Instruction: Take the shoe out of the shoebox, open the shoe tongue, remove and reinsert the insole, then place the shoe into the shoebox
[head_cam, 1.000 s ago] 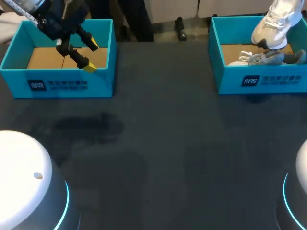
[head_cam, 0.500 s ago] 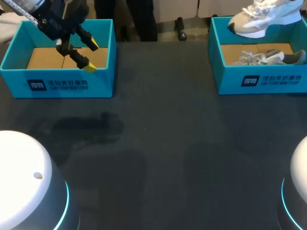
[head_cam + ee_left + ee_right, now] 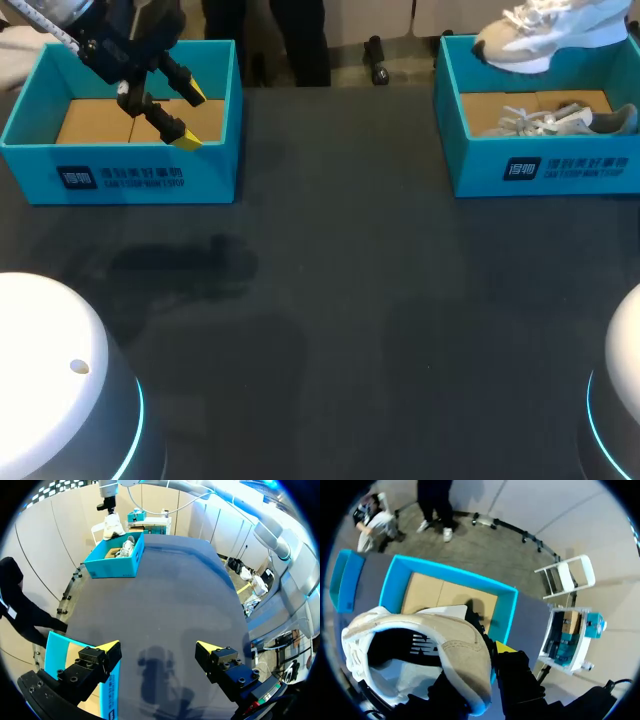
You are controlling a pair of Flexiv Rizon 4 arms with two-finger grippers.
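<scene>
A beige and white shoe [image 3: 545, 35] hangs above the right teal shoebox [image 3: 540, 165], roughly level, with its toe toward the left. In the right wrist view my right gripper [image 3: 490, 655] is shut on the shoe [image 3: 420, 645] at its heel collar, one yellow fingertip [image 3: 504, 647] outside it, and the shoebox [image 3: 405, 577] lies below. A second grey shoe [image 3: 560, 120] lies inside that box. My left gripper [image 3: 189, 116] stands open over the left teal box [image 3: 120, 175], holding nothing. The left wrist view shows its fingers [image 3: 109, 646] wide apart, with the far shoebox [image 3: 117, 560] ahead.
The left box shows only its cardboard floor. Dark tabletop [image 3: 340, 300] stretches between and in front of the two boxes. White rounded robot bases sit at the front left [image 3: 50, 390] and front right [image 3: 625, 400] corners.
The held shoe has swung from toe-down to roughly level above the right box, toe shifting left. My left arm has stayed still.
</scene>
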